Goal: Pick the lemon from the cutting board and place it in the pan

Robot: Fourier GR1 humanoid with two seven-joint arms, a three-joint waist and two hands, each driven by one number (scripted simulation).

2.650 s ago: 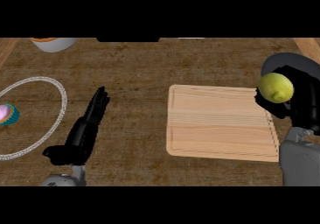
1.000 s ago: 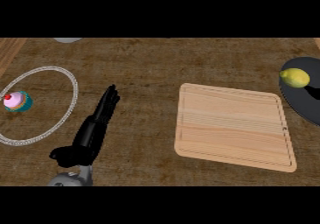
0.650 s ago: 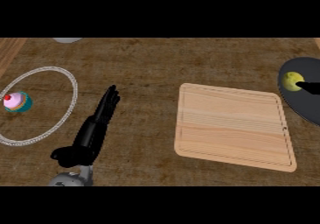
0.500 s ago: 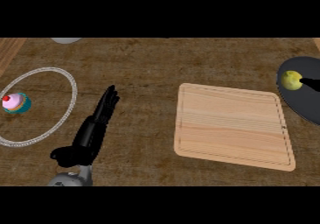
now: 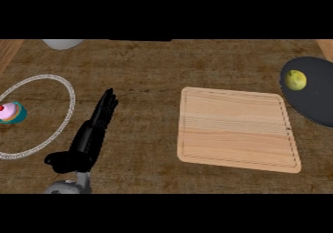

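Left hand (image 5: 95,129), black, lies low over the brown wood-grain counter (image 5: 142,77) at near left, fingers straight and stretched toward the far side, thumb out to the near left; it holds nothing. Its grey forearm enters from the near edge and is cut off there. Right hand: not visible in the head view.

Small yellow lemon (image 5: 295,79) sits inside the dark round pan (image 5: 320,98) at far right, on the pan's left part, close to its rim. Rectangular light-wood cutting board (image 5: 236,129) lies just left of the pan, near centre-right, with nothing on it; its right far corner comes close to the pan's rim, whether touching I cannot tell.

Change against the earlier frames: the dark shape of the right hand that showed beside the lemon half a second ago is gone from the right edge, and the lemon now shows whole and uncovered in the pan. Left hand, board and plate keep the same places.

At left, a round plate with a pale beaded rim (image 5: 62,86) rests on the counter, its left side cut off by the view's edge. A pink-frosted cupcake in a teal wrapper (image 5: 9,113) stands on its left part. The pan's right side is cut off by the right edge. A pale grey rounded object (image 5: 63,43) at the far left edge is mostly cut off; what it is cannot be made out.
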